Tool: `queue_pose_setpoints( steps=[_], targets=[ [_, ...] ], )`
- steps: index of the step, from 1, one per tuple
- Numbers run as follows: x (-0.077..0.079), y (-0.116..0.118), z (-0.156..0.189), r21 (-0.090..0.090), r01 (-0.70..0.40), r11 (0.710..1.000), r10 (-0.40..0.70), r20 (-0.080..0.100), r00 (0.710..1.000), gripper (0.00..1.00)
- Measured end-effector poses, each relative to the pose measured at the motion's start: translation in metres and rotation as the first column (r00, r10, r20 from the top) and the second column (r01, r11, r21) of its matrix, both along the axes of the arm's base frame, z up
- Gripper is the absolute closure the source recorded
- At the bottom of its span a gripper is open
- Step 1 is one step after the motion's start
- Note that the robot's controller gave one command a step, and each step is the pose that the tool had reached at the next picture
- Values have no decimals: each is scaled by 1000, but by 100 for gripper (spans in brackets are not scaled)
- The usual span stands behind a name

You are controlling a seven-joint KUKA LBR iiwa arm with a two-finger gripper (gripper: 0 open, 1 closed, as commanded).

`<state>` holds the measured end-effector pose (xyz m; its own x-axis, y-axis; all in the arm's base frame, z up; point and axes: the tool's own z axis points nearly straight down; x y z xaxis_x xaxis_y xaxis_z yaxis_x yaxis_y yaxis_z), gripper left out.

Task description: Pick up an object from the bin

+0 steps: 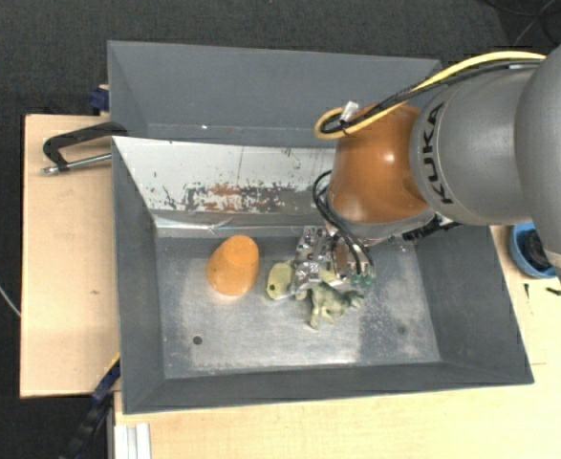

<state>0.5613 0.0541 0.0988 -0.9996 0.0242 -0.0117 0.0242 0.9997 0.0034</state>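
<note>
My gripper (316, 268) is down at the middle of the bin floor, its metal fingers reaching onto a small pale green toy figure (320, 302). The figure's lighter rounded end (279, 281) sticks out to the left of the fingers, and its limbs spread below and to the right of them. The fingers stand right at the toy, but whether they are closed on it is hidden. An orange, egg-shaped lump (233, 265) lies apart on the floor to the left of the gripper.
The arm with its orange wrist cover and cables hangs over the bin's right back part. The sloping back wall is scuffed and rust-marked. A small dark speck lies on the floor at the front left.
</note>
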Motion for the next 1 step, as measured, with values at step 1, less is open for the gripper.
queue_pose_setpoints(
  steps=[1],
  targets=[
    [1,24,126,-3,-194,981,194,2,981,100]
  ],
)
